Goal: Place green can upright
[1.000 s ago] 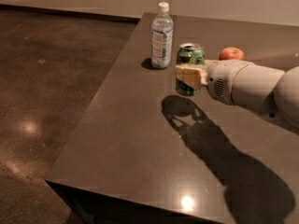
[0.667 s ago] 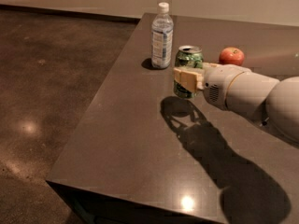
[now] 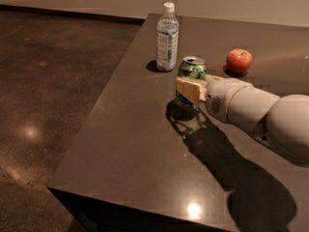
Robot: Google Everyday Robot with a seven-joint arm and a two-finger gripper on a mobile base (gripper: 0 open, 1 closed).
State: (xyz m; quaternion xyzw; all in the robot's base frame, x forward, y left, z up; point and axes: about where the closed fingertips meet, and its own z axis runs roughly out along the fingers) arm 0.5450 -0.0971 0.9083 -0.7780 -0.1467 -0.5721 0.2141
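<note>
The green can (image 3: 192,70) stands upright near the left edge of the dark table (image 3: 140,149), silver pull-tab top facing up. My gripper (image 3: 187,89) reaches in from the right, and its tan fingers (image 3: 190,87) are closed across the can's lower half. The can's base shows below the fingers, but I cannot tell whether it touches the table. The white arm (image 3: 251,110) runs off to the right.
A clear water bottle (image 3: 167,37) with a white cap stands just behind and left of the can. A red apple (image 3: 239,60) lies behind and to the right. The table's left edge drops to a brown floor (image 3: 48,105).
The gripper and the can have moved together slightly down toward the table. The bottle and apple have not moved.
</note>
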